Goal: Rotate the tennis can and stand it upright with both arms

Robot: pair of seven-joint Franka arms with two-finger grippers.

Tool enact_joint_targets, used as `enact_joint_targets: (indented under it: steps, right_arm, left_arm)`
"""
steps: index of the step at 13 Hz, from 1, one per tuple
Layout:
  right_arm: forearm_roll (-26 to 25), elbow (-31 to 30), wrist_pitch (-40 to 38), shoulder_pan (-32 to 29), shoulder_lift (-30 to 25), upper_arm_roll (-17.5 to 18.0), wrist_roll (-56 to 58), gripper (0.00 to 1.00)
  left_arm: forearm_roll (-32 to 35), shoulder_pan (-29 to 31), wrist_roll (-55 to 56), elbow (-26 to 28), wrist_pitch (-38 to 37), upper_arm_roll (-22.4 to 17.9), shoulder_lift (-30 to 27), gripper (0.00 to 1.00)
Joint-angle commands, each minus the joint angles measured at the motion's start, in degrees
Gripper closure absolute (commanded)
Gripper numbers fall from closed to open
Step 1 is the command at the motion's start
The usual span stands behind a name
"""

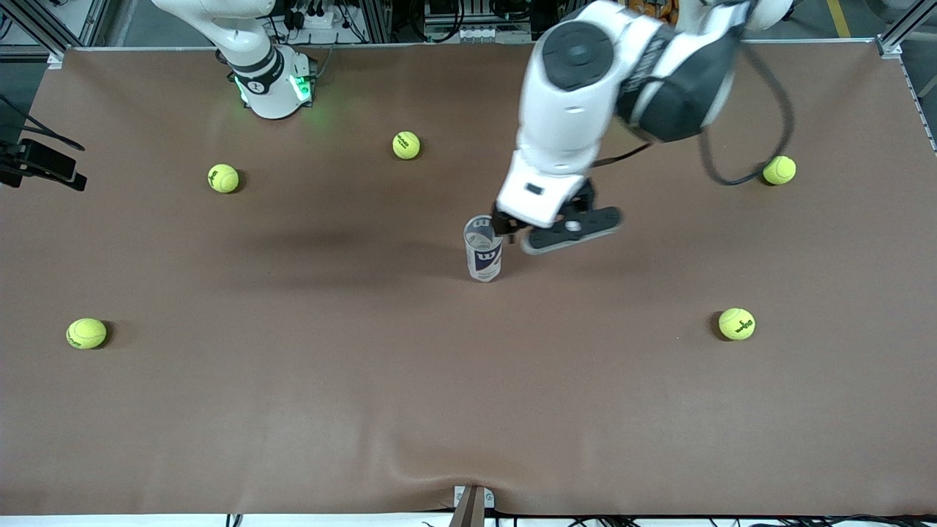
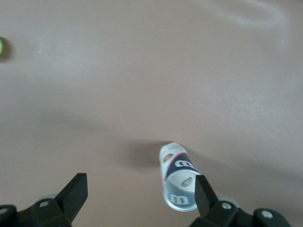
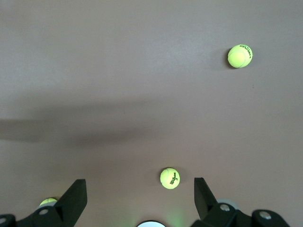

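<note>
Two tennis balls (image 1: 86, 333) (image 1: 736, 323) lie nearest camera. Tennis can (image 1: 483, 249) upright mid-table; left gripper (image 1: 505, 223) high above its rim, jaws wide, empty. Right gripper (image 3: 139, 201) waits aloft, jaws wide, empty.

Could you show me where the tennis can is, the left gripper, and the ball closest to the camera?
tennis can (image 1: 484, 258): front view, on its navy label.
left gripper (image 1: 505, 223): front view, between its fingers.
tennis ball (image 1: 86, 333): front view, ball's middle.

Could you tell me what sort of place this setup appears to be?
Probably a robotics lab: a brown-covered table framed by aluminium rails, the left gripper open high above an upright tennis can, and scattered tennis balls.
</note>
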State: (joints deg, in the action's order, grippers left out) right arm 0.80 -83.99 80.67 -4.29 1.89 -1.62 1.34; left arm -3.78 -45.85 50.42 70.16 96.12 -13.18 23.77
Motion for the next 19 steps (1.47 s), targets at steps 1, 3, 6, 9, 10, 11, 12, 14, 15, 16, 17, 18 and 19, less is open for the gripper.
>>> enact_joint_targets:
  steps: [1, 3, 6, 9, 10, 11, 12, 14, 15, 16, 17, 18, 19]
  right_arm:
    - [0.7, 0.1, -0.4, -0.3, -0.1, 0.2, -0.6, 0.0]
    - [0.7, 0.1, -0.3, -0.5, -0.1, 0.2, -0.6, 0.0]
    - [0.7, 0.1, -0.3, -0.5, -0.1, 0.2, -0.6, 0.0]
    - [0.7, 0.1, -0.3, -0.5, -0.1, 0.2, -0.6, 0.0]
    - [0.7, 0.1, -0.3, -0.5, -0.1, 0.2, -0.6, 0.0]
    - [0.7, 0.1, -0.3, -0.5, -0.1, 0.2, -0.6, 0.0]
    - [0.7, 0.1, -0.4, -0.5, -0.1, 0.2, -0.6, 0.0]
    - [0.7, 0.1, -0.4, -0.6, -0.1, 0.2, -0.6, 0.0]
    - [0.7, 0.1, -0.5, -0.6, -0.1, 0.2, -0.6, 0.0]
    - [0.7, 0.1, -0.5, -0.7, -0.2, 0.2, -0.6, 0.0]
    - [0.7, 0.1, -0.5, -0.7, -0.1, 0.2, -0.6, 0.0]
    - [0.7, 0.1, -0.5, -0.7, -0.2, 0.1, -0.6, 0.0]
    - [0.7, 0.1, -0.6, -0.7, -0.2, 0.1, -0.6, 0.0]
  left_arm:
    - [1.3, 5.5, -7.4, 1.0, -2.4, 0.4, -3.5, 0.0]
    - [1.2, 9.6, -14.8, 1.0, -4.4, 0.5, -4.0, 0.0]
    - [3.1, 14.1, -21.1, 1.5, -6.8, 0.4, -4.9, 0.0]
    - [5.6, 22.2, -34.6, 1.5, -6.7, 1.9, -5.7, 0.0]
    - [5.6, 27.0, -37.6, 1.5, -6.7, 5.6, -6.2, 0.0]
    - [5.7, 32.3, -40.8, 1.5, -6.8, 9.2, -6.3, 0.0]
    - [5.7, 37.0, -44.3, 1.6, -6.8, 12.3, -6.8, 0.0]
    - [5.6, 40.9, -48.1, 4.1, -6.9, 13.9, -9.0, 0.0]
    - [5.6, 41.5, -48.7, 4.5, -6.9, 13.9, -9.7, 0.0]
    - [5.7, 42.3, -49.7, 4.7, -6.9, 14.0, -10.3, 0.0]
    - [5.7, 43.9, -51.7, 5.3, -6.9, 14.2, -11.1, 0.0]
    - [5.5, 43.9, -52.0, 5.4, -6.9, 14.2, -11.5, 0.0]
    - [5.5, 43.7, -51.7, 5.3, -6.9, 14.2, -12.1, 0.0]
